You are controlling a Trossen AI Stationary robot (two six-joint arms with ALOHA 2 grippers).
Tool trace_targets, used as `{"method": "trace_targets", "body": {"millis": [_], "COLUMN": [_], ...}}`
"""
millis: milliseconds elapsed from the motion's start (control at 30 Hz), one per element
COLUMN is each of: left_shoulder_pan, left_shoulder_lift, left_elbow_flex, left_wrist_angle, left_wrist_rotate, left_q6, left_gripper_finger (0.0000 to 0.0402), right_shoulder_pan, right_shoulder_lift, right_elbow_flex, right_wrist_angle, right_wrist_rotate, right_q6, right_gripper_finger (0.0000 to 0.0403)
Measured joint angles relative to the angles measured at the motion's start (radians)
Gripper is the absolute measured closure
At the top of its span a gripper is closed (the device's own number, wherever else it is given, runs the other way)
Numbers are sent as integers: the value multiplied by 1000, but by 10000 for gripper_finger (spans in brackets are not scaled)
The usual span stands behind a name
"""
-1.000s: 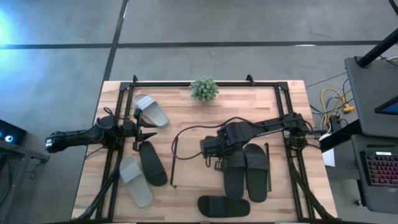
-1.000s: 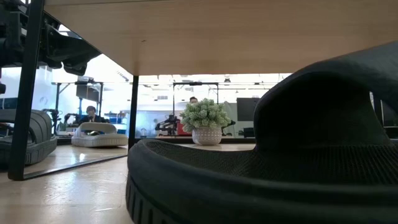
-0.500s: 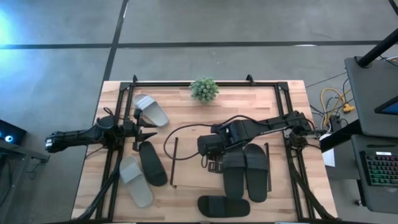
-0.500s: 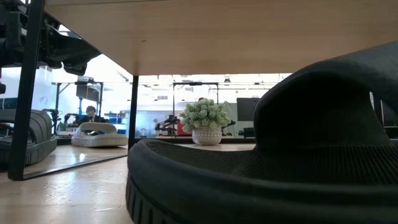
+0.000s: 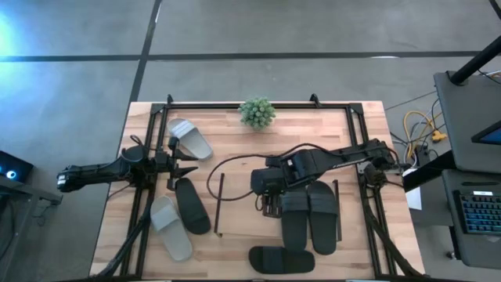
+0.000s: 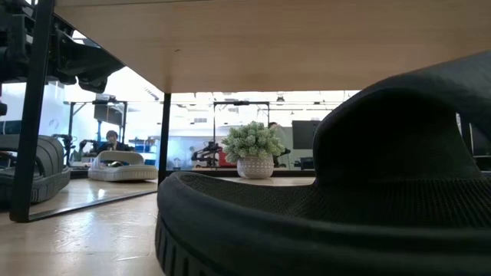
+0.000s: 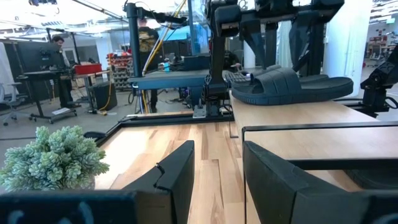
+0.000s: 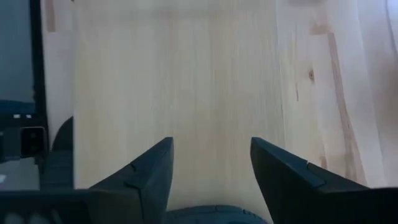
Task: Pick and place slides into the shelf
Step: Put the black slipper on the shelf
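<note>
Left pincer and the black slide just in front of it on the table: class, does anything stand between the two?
Nothing visible does. In the high view the left pincer, open, hangs at the table's left side, and the black slide lies just past it on bare wood. A grey slide lies off to the other side.

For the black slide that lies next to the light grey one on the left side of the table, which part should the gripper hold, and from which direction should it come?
Probably the wide strap of the black slide, taken from straight above. The slide lies flat, sole down, so its strap arches clear of the footbed and gives the fingers room on both sides. The grey slide lies close along one edge, which leaves little space for a side grip. The left gripper is the nearer one.
</note>
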Motion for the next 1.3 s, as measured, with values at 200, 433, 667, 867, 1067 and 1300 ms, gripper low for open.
{"method": "trace_targets", "body": {"millis": [200, 433, 667, 867, 1067, 1300], "left_shoulder_pan": [0, 0, 0, 0, 0, 0], "left_shoulder_lift": [1, 0, 0, 0, 0, 1], "left_elbow_flex": [0, 0, 0, 0, 0, 0], "left_wrist_angle": [-1, 0, 0, 0, 0, 0], "left_wrist_rotate": [0, 0, 0, 0, 0, 0], "left_q6": [0, 0, 0, 0, 0, 0], "left_gripper_finger": [278, 278, 278, 278, 278, 278], "right_shoulder_pan": [7, 7, 30, 103, 172, 249], "right_shoulder_lift": [-44, -71, -71, -74, -75, -76], "right_elbow_flex": [25, 27, 27, 27, 27, 27], "right_wrist_angle": [5, 1, -11, -62, -112, -109], "right_wrist_rotate": [12, 43, 43, 44, 69, 6], "right_q6": [7, 8, 1, -13, 0, 44], "right_gripper_finger": [197, 197, 197, 197, 197, 197]}}
